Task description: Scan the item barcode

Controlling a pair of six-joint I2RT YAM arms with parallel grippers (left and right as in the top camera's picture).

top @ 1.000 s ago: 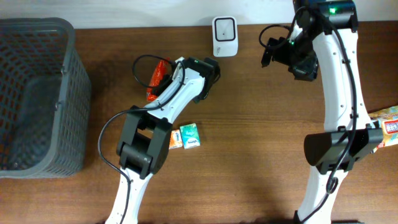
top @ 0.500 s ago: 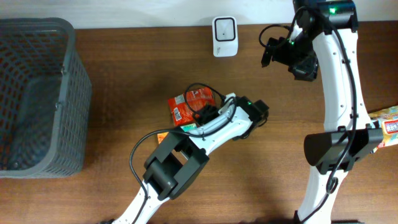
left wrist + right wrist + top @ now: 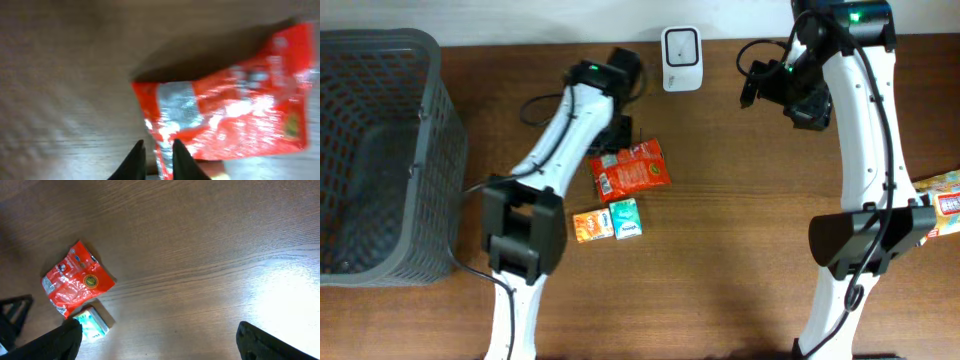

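1. On the table (image 3: 740,250), near the barcode scanner (image 3: 680,58), the red snack packet (image 3: 631,167) lies flat, its long axis roughly crosswise.
2. The left gripper (image 3: 156,152) is at the packet's scanner-side edge with its jaws narrow; I cannot tell whether it grips.
3. The right gripper (image 3: 159,330) gapes wide, well apart from the packet.

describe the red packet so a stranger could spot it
From the white scanner at the far edge of the table, look nearer and slightly left. The red packet lies flat on the wood. It is bigger than the orange packet and teal box beside it, and the only red one.
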